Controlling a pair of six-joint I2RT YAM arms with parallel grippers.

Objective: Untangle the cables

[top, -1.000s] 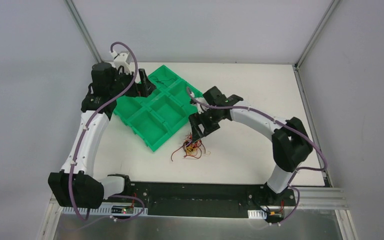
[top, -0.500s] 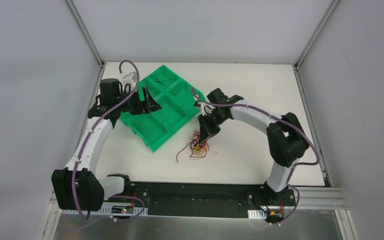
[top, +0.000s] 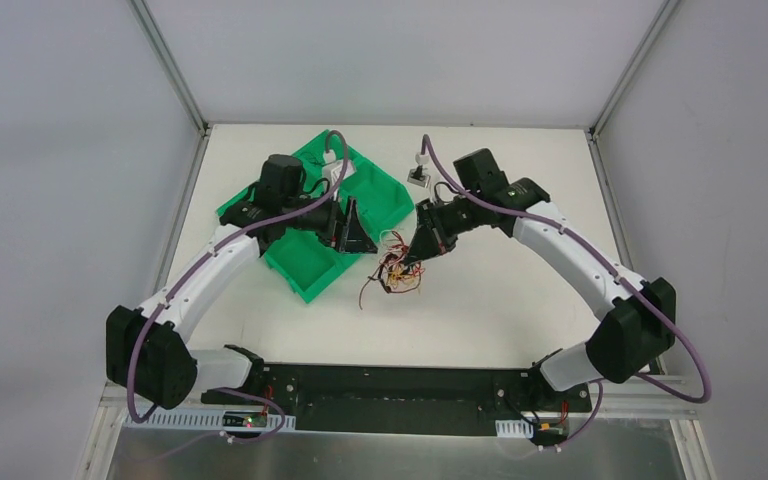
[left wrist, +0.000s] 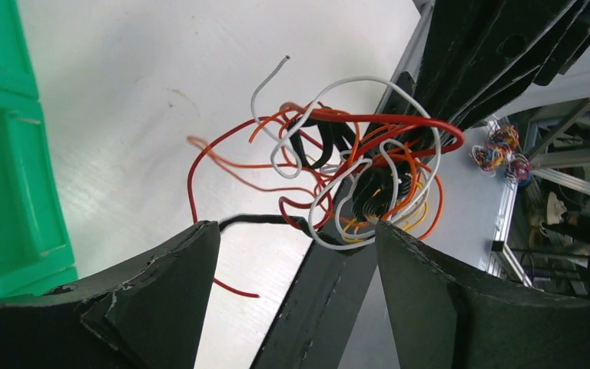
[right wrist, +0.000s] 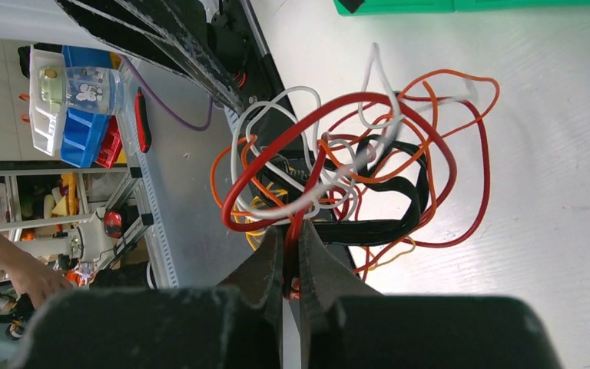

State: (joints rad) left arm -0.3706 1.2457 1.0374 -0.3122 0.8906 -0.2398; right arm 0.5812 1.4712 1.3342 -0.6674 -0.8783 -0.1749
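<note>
Near the middle of the worktop [top: 520,300], just off the green tray's [top: 302,264] corner, the cables [top: 392,272] bunch in a red, orange, white and black tangle. The right gripper [right wrist: 292,242] is pressed together on a red strand, and the left gripper [left wrist: 296,232] stands spread just beside the tangle.

Both arms reach forward from their bases and bend inward at the elbow, so the two claws face each other, close but not touching. Left claw [top: 352,228]: fingers [left wrist: 154,300] spread wide apart. Right claw [top: 417,256]: angled downward, fingers [right wrist: 265,269] pressed nearly together, pinching a red strand of the cables [right wrist: 338,165] at its tips.
</note>
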